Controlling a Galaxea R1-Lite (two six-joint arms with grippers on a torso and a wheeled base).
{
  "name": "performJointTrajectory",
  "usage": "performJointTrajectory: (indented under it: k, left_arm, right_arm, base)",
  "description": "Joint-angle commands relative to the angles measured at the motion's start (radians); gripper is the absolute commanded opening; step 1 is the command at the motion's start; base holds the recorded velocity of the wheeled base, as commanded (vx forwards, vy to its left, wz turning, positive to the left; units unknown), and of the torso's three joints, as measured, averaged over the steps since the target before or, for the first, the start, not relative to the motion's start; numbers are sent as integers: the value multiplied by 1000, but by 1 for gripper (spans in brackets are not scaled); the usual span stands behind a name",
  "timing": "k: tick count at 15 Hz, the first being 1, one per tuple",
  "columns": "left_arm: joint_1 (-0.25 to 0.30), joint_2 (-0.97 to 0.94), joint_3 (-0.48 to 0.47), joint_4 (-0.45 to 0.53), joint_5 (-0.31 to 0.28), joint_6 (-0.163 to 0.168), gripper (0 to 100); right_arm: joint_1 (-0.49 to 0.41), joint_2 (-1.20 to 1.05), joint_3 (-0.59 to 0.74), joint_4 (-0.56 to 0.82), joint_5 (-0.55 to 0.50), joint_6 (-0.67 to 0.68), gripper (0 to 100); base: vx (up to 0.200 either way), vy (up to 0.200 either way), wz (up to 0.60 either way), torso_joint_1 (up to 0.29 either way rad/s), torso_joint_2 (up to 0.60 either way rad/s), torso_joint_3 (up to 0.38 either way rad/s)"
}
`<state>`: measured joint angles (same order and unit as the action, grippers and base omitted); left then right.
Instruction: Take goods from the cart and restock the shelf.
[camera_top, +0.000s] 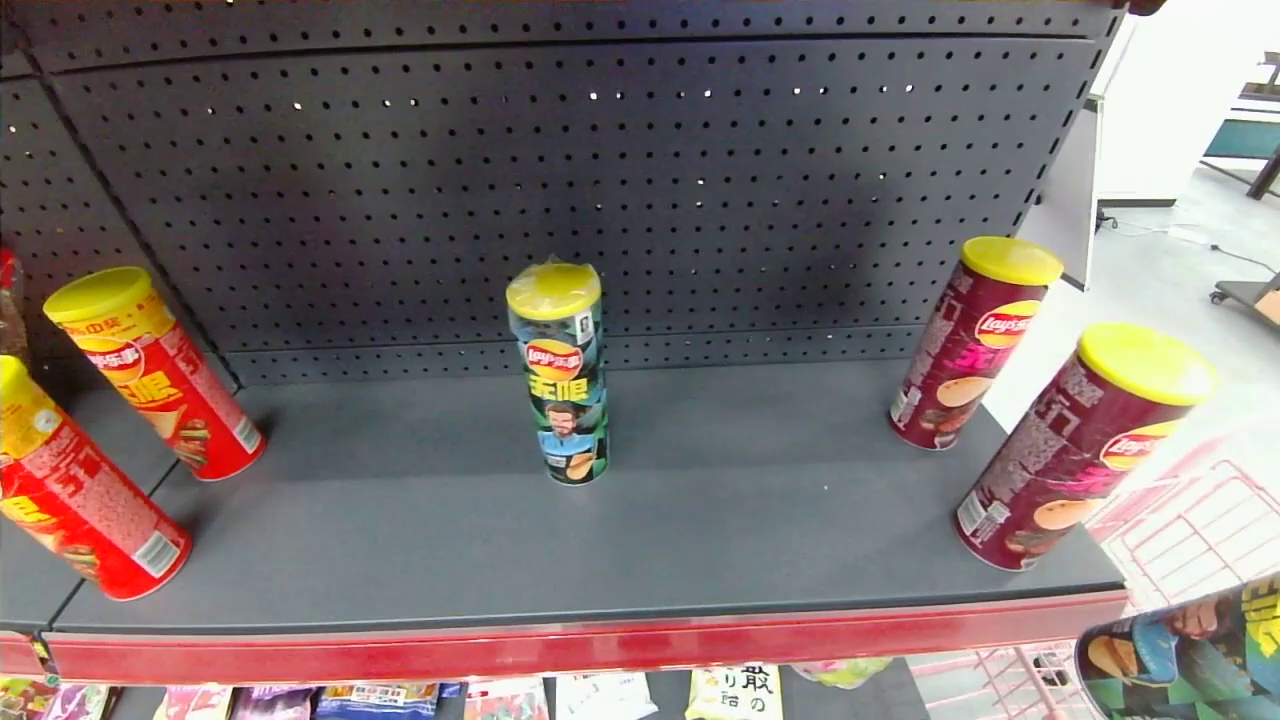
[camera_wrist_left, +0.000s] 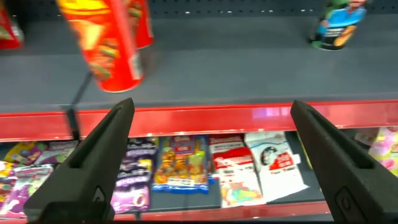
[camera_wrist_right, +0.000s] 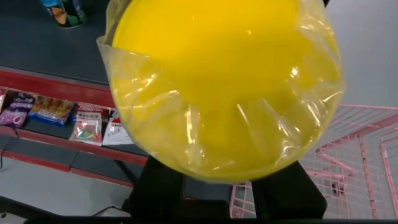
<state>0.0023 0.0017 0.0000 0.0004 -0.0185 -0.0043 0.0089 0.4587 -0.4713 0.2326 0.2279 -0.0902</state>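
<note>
- Chip can (camera_wrist_right: 224, 81), yellow-lidded, is clamped between the right gripper's (camera_wrist_right: 224, 190) jaws, near the pink cart (camera_top: 1190, 530), off the shelf's (camera_top: 600, 540) right end.
- Left gripper (camera_wrist_left: 211, 155): jaws spread wide, holding nothing.

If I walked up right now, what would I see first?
Probably the big yellow lid of the wrapped can in the right gripper, near the pink cart. Then the lone green can in the middle of the shelf, with red cans at its left, maroon cans at its right.
</note>
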Motion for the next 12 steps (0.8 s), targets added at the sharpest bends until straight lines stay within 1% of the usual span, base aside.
performJointTrajectory:
  k: [1,5,7,9,10,12]
  left_arm:
    - [1,0,0,0,0,0,100]
    - [1,1,0,0,0,0,100]
    - [1,1,0,0,0,0,100]
    - [1,0,0,0,0,1,100]
    - [1,0,0,0,0,1,100]
    - [1,1,0,0,0,1,100]
  right_arm:
    - [0,5,0,-1,1,0,0]
    - [0,8,-4,-2,1,-5,0]
    - [2,6,-10,-2,5,-3,0]
    - [0,3,-7,-1,53,-6,0]
    - [0,3,-7,-1,56,-8,0]
    - [0,11,-6,-1,57,-14,0]
  base:
    - [0,200,0,-2,7,7]
    - [0,200,0,5,2,4]
    - [0,0,0,0,0,0]
    - [0,0,0,0,0,0]
    - [0,0,0,0,0,0]
    - [200,0,0,0,2,2]
